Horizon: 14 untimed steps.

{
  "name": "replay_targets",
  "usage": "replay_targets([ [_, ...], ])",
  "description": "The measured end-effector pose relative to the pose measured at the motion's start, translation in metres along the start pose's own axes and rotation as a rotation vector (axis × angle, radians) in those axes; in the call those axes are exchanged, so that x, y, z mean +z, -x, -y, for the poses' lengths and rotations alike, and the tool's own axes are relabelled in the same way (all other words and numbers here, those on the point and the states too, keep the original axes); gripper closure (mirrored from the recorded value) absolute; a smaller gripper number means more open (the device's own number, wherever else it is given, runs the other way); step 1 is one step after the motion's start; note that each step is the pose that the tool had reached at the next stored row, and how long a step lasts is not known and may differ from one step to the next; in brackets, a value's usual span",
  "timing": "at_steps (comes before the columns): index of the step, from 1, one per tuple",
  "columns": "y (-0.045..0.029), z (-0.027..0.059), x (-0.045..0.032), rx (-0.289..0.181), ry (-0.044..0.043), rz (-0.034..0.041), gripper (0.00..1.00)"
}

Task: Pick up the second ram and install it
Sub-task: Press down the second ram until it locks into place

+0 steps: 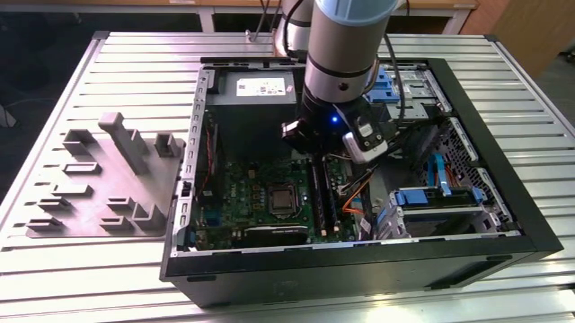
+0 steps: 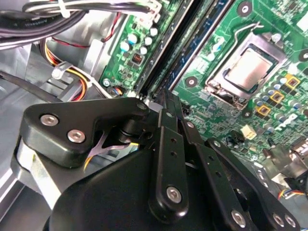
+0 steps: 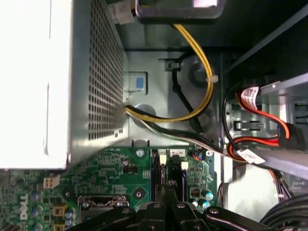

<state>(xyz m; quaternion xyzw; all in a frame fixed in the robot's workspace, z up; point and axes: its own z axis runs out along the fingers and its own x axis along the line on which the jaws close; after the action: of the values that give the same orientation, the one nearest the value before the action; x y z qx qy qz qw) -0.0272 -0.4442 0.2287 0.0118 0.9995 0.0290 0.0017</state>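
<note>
1. Desk [image 1: 108, 282]: ribbed metal surface carrying an open computer case [image 1: 503, 229] and, toward the exterior view's left, a grey fixture plate [image 1: 99, 182] with upright blocks.
2. Arm [image 1: 346, 47]: reaches down from above into the open case, wrist over the motherboard [image 1: 247, 188].
3. Gripper [image 2: 166, 98]: black linkage fingers [image 2: 171, 144] drawn close together, tips converging at the far end of the memory slots [image 3: 168, 171]. Whether they clamp anything between them cannot be told; the tips hide the contact point in both wrist views.
4. Second ram [image 1: 318, 195]: a thin dark strip standing on edge in the slot area just to the exterior view's right of the processor socket [image 1: 283, 199], directly below the gripper. Two strips appear side by side there; which is which cannot be told.
5. Processor socket, second wrist view [image 2: 248, 67]: metal-lidded, beside the long black slot rails [image 2: 171, 45].
6. Power supply [image 3: 53, 82]: grey perforated box at the back of the case, with yellow and black cables [image 3: 202, 62] running from it across the chassis wall.
7. Drive bays [image 1: 435, 195]: blue-tabbed brackets on the exterior view's right side of the case, with orange and red cables [image 3: 269, 127] nearby.
</note>
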Motion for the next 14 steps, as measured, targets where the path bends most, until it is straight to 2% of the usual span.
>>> replay_targets([
  [14,-0.0001,-0.0006,0.0064,0.0,0.0002,0.0,0.9],
])
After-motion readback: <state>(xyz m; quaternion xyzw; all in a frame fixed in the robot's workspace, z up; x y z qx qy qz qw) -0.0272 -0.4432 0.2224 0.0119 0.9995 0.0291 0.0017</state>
